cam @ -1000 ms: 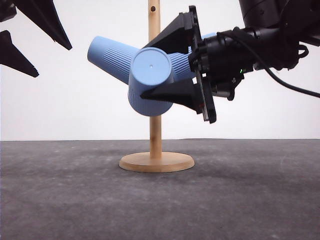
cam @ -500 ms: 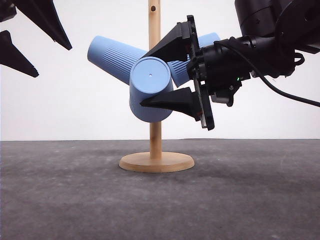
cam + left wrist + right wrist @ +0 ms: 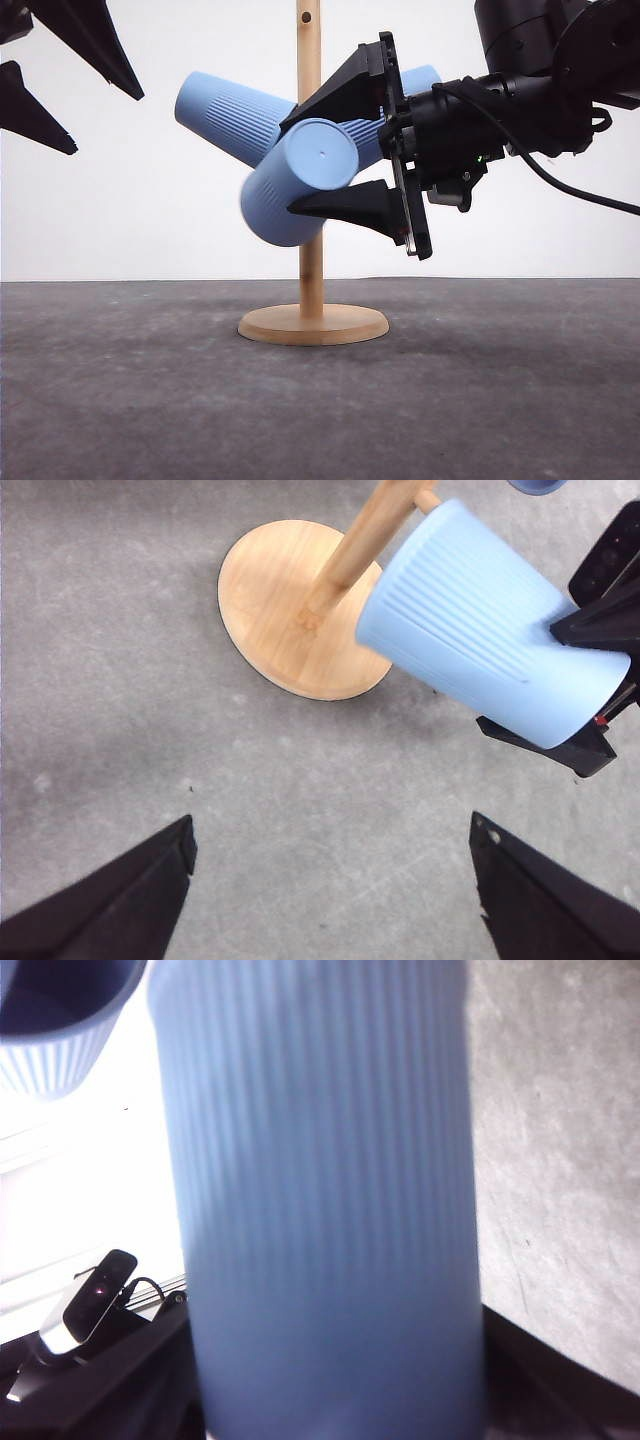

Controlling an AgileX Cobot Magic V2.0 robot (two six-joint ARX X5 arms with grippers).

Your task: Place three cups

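Two light-blue ribbed cups hang tilted on the wooden peg stand: one cup points up-left, another cup points up-right behind my right arm. A third cup lies tilted in front of the post, flat base up-right, with my right gripper opening around it. The left wrist view shows this cup with its open end beside the post. It fills most of the right wrist view. My left gripper hangs open at the upper left, nothing between its fingers.
The stand's round wooden base rests on the grey table. A white wall rises behind it. Bare table stretches on both sides of the base and in front of it.
The cup in my right gripper has tilted: its base swung to the right, its open end down-left toward the post. The left gripper has not moved.
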